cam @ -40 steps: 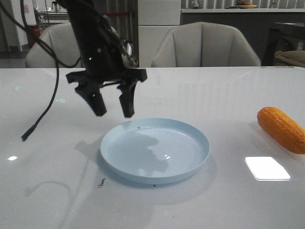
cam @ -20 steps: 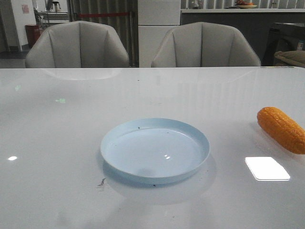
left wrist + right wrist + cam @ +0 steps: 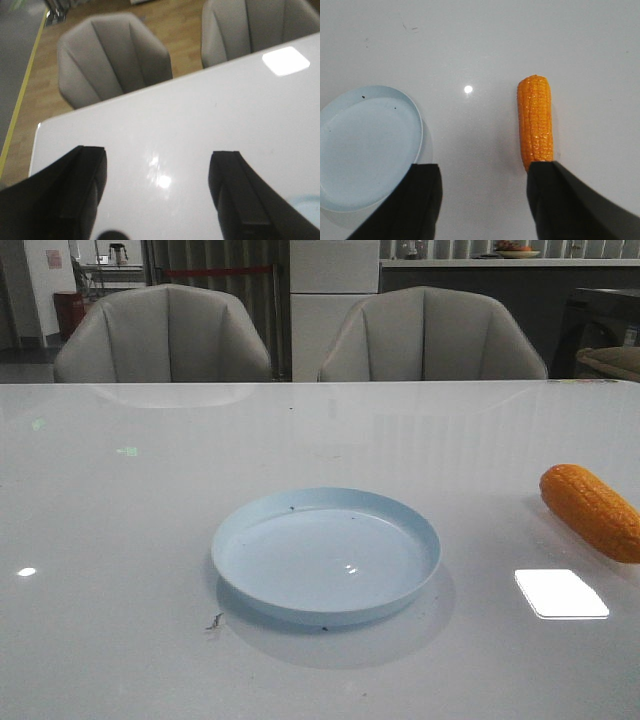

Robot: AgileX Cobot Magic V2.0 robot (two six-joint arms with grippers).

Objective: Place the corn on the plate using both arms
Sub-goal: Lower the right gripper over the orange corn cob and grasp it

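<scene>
1. The corn (image 3: 592, 511) lies flat on the white table (image 3: 150, 540) at the right side, well apart from the plate (image 3: 326, 555), with 1 end running toward the right edge of the front view.
2. From the right wrist camera the corn (image 3: 535, 121) shows its bumpy orange rows lengthwise; its near end sits just at the tip of 1 finger (image 3: 570, 205) of the right gripper (image 3: 483, 200), though I cannot tell whether they touch.
3. The right gripper's jaws are spread wide with bare table between them, holding nothing.
4. The plate is pale blue, round and shallow, and sits near the middle of the table; a few dark specks dot its surface.
5. In the right wrist camera the plate (image 3: 350, 150) lies beside the other finger (image 3: 405, 205), with the rim close to that fingertip.
6. The left gripper (image 3: 160, 195) hangs over the table with its 2 fingers (image 3: 75, 195) set wide apart and nothing between them.
7. A sliver of pale blue, likely the plate, shows at the corner of the left wrist view.
8. 2 grey chairs (image 3: 165, 335) stand behind the far edge of the table.
9. Neither arm appears in the front view.
</scene>
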